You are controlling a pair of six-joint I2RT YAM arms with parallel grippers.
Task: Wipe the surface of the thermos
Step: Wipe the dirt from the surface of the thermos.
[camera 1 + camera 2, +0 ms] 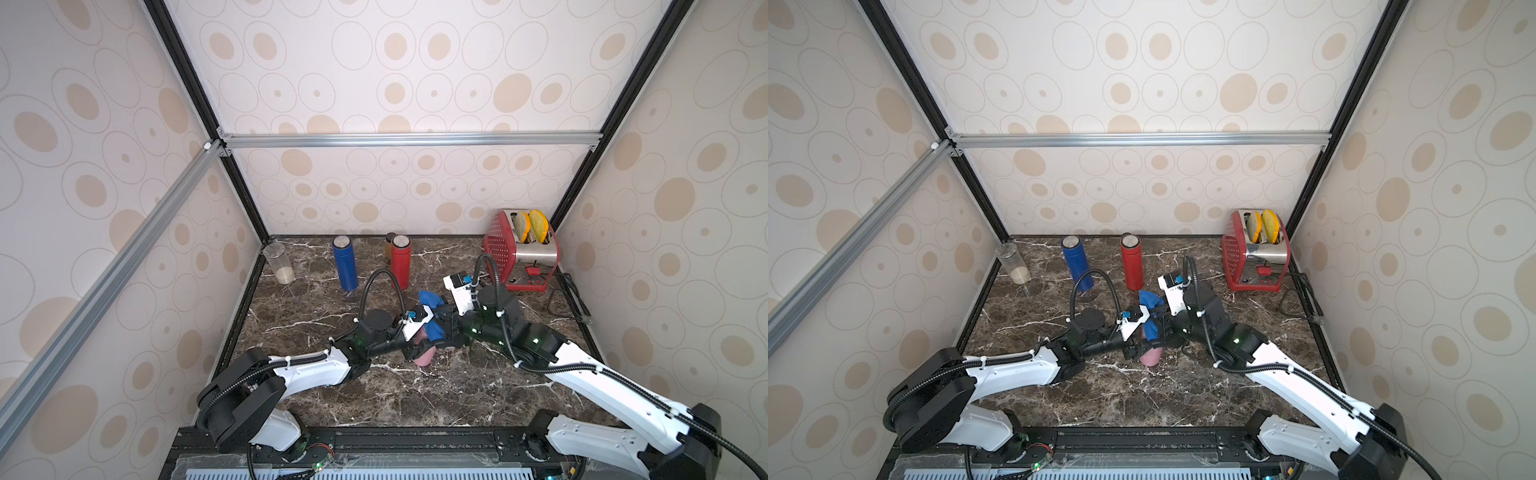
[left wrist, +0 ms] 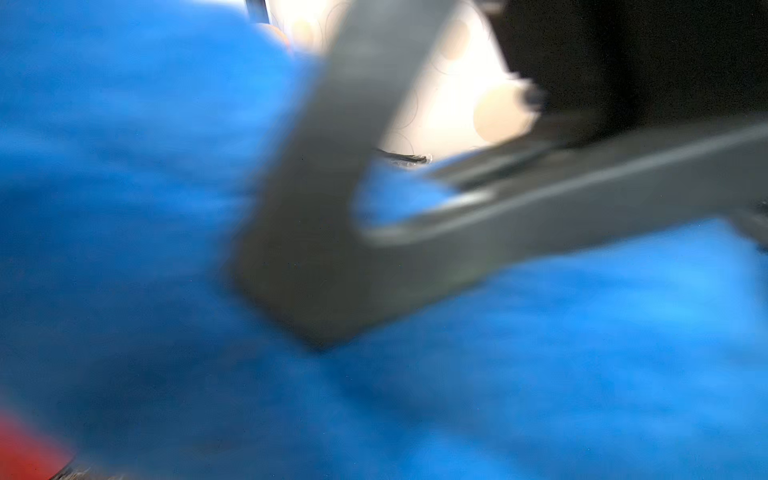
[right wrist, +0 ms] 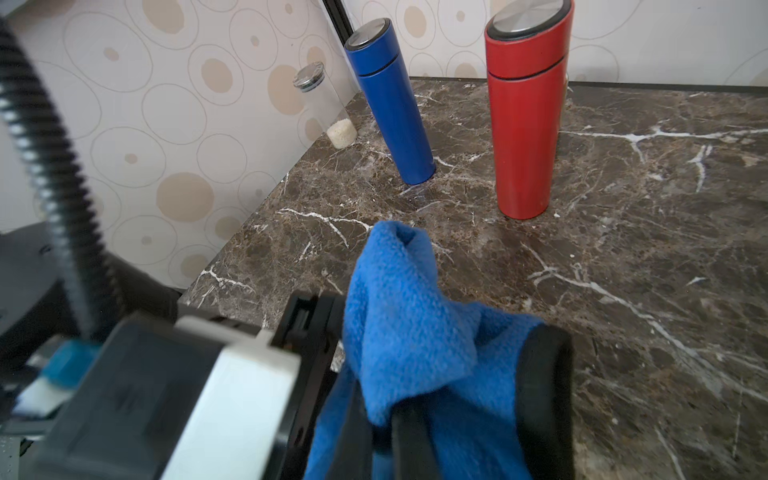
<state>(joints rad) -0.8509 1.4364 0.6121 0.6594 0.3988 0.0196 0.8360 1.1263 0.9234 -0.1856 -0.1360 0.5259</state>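
Further back we see a blue thermos (image 1: pixel 345 266) and a red thermos (image 1: pixel 401 264) standing upright and apart, with a small amber jar (image 1: pixel 389 242) just behind the red one in a top view. A clear jar (image 1: pixel 279 262) with a little pale grain at its bottom stands in the far left corner. A red toaster (image 1: pixel 521 249) with two slices (image 1: pixel 530 226) poking up fills the far right corner. All of these are well apart from the pincers. What blocks our sight is the blue cloth (image 3: pixel 415 332) and the two wrists meeting over the middle; the left wrist view is almost all blurred blue.

The table (image 1: pixel 374 399) is dark brown marble with white veins. The walls (image 1: pixel 395 187) are cream with beige ovals, framed by aluminium rails.

The pink thermos (image 1: pixel 424 359) is at mid-table, between the fingers of the left pincer (image 1: pixel 420 348), which is clamped on it. Only its near end shows in both top views, and we cannot tell whether it leans or rests on the table. The right pincer (image 3: pixel 382 432) is pressed together on the cloth, which drapes over the upper part of the pink thermos, just beside the left pincer.
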